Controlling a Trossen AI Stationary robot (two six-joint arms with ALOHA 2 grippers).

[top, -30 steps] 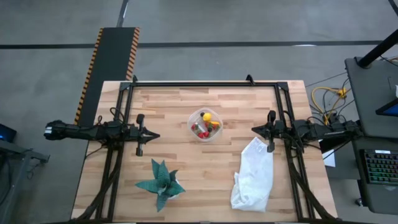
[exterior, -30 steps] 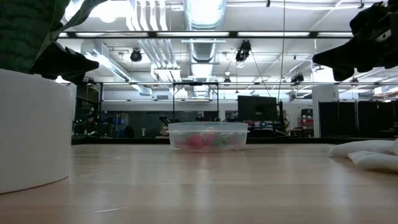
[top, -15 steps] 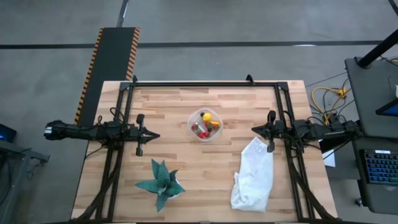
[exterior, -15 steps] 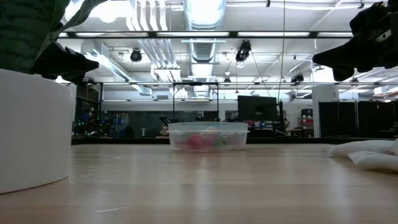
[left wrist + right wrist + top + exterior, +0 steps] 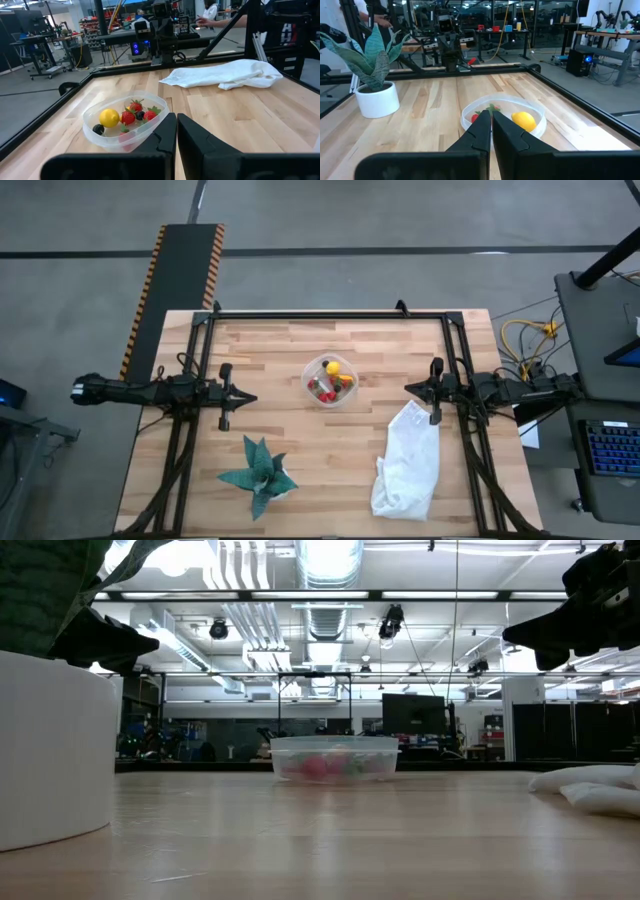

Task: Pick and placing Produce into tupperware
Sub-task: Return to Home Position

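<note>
The clear tupperware [image 5: 329, 381] stands on its base at the table's middle toward the far side, also seen in the low view [image 5: 334, 757]. Inside lie red strawberries [image 5: 128, 117], a yellow lemon piece [image 5: 109, 118], a small orange piece [image 5: 346, 379] and two dark balls [image 5: 98, 129]. My left gripper [image 5: 251, 397] hovers shut above the table to the tub's left, pointing at it. My right gripper [image 5: 408, 388] hovers shut to the tub's right, also pointing at it. Neither touches anything.
A white cloth bag [image 5: 407, 461] lies crumpled near the right near corner. A green spiky plant in a white pot [image 5: 259, 473] stands at the near left. A black frame [image 5: 330, 314] edges the table. Bare wood lies between tub and near edge.
</note>
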